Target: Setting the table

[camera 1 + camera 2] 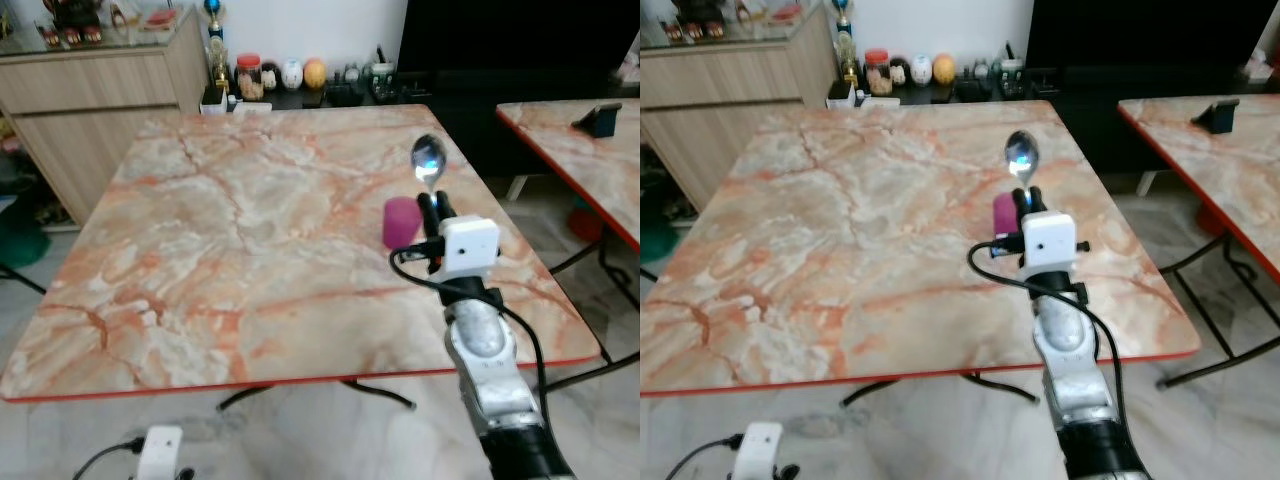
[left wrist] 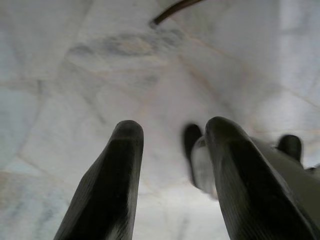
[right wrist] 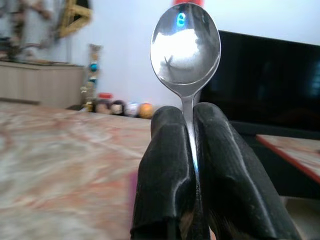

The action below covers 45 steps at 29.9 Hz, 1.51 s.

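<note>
Right jaws pinching spoon [image 3: 185, 45] handle, bowl upward, over worktop [image 1: 240, 230] right side, beside pink cup [image 1: 401, 222]. Left jaws spread, low above floor [image 2: 100, 75].

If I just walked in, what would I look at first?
Probably the shiny metal spoon, pinched upright between the fingers of the right end effector above the right side of the big orange-veined marble table. Right next to it, on the table, sits a small pink cup. The left end effector hangs down low over the pale floor, fingers apart.
</note>
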Available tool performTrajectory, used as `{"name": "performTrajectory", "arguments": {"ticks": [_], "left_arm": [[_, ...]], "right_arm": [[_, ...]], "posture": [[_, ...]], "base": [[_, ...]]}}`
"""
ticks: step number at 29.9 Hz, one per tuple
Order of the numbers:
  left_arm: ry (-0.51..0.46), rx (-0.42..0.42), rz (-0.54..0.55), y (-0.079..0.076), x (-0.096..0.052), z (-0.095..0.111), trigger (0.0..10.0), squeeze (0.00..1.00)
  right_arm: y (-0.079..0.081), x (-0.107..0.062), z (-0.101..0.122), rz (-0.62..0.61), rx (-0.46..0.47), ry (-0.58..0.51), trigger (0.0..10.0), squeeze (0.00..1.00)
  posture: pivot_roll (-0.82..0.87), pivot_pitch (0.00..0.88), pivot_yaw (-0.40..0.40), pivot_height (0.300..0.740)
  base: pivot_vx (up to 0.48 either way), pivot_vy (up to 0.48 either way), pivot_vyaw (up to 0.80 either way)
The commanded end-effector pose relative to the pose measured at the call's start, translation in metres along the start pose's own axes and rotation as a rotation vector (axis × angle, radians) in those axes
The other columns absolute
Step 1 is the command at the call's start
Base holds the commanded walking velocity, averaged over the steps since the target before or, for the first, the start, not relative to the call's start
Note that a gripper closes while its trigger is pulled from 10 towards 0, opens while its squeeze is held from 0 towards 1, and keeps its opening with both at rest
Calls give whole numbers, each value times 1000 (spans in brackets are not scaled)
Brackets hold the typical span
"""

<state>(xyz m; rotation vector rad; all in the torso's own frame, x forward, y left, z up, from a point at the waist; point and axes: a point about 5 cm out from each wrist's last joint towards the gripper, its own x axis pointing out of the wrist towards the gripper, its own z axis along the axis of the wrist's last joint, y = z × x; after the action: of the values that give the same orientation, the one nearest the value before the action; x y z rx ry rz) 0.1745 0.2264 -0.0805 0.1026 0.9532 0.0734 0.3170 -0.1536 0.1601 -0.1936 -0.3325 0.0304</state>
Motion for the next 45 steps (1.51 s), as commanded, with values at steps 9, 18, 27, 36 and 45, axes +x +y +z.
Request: {"name": "performTrajectory", "arguments": {"ticks": [9, 18, 27, 36, 45], "left_arm": [[9, 16, 12, 6, -1, -1, 10000, 0], [12, 15, 14, 6, -1, -3, 10000, 0], [17, 19, 12, 5, -2, -6, 10000, 0], [20, 19, 10, 4, -2, -7, 10000, 0], [21, 21, 8, 4, -2, -8, 10000, 0]], "right_arm": [[4, 5, 9, -1, 19, -30, 10000, 0], [-6, 8, 8, -35, 15, -30, 10000, 0], [-7, 9, 7, -39, 19, -28, 10000, 0], [-11, 9, 8, -43, -22, -33, 10000, 0], [-12, 9, 7, -55, 17, -30, 10000, 0]], "posture": [[-44, 0, 5, 740], [-41, 0, 1, 740], [-43, 0, 1, 740], [-50, 0, -1, 740], [-52, 0, 2, 740]], "base": [[0, -350, 0], [0, -350, 0], [0, -347, 0], [0, -346, 0], [0, -346, 342]]}}
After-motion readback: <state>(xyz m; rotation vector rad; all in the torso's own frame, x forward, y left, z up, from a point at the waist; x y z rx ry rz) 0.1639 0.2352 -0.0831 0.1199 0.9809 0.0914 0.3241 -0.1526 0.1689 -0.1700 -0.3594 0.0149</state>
